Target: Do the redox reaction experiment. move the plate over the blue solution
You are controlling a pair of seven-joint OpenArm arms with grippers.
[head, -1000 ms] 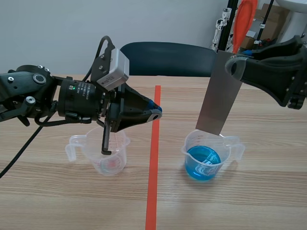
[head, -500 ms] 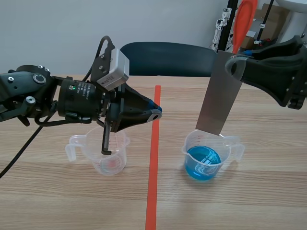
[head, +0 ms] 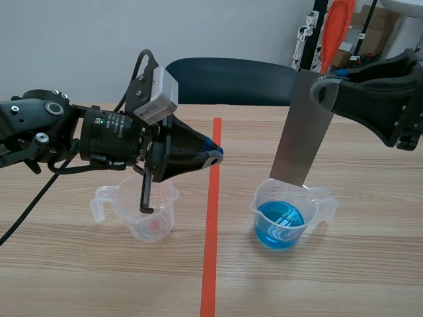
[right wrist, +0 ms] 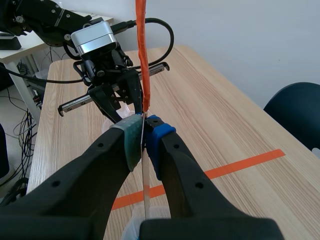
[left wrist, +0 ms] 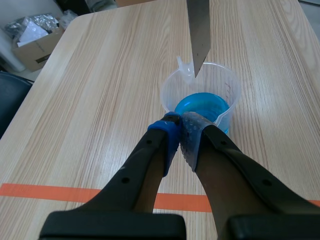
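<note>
A grey metal plate [head: 303, 129] hangs upright from my right gripper [head: 320, 87], which is shut on its top end. The plate's lower edge sits just above the far rim of a clear beaker of blue solution [head: 281, 223]. In the right wrist view the plate [right wrist: 142, 60] shows edge-on as a thin orange-tinted strip between the fingertips of my right gripper [right wrist: 144, 123]. My left gripper [head: 215, 156] is shut on nothing, its fingertips just over the orange line. In the left wrist view, my left gripper [left wrist: 180, 122] points at the blue beaker [left wrist: 202, 100], with the plate's tip [left wrist: 198, 45] over the beaker's far rim.
A second clear beaker [head: 104, 195] with a faint pink trace at its bottom stands under my left arm. An orange tape line [head: 211, 231] runs down the table between the two beakers. A dark chair [head: 231, 79] stands behind the table.
</note>
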